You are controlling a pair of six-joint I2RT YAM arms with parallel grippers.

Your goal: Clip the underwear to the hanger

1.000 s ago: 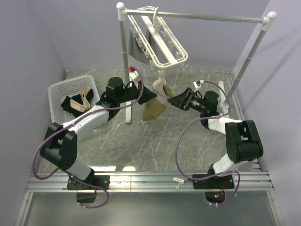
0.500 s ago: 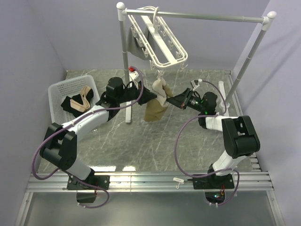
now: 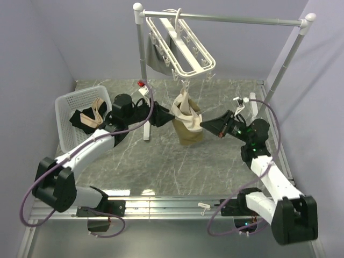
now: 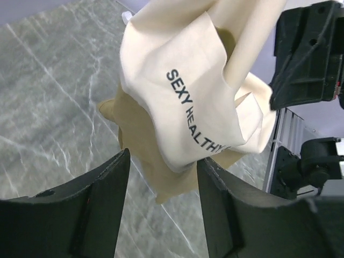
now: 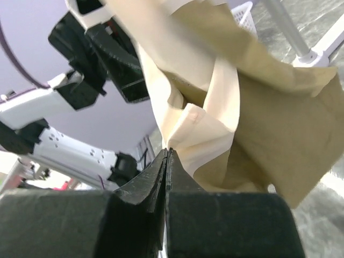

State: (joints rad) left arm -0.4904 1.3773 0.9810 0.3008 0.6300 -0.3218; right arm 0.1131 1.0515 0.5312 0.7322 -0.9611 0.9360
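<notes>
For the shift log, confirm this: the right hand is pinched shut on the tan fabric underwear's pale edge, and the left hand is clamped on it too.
Not quite. The left hand is open, not clamped: the left wrist view shows its black fingers apart, the tan fabric underwear ungripped beyond them. The right hand is pinched shut on its pale edge, as stated.
</notes>
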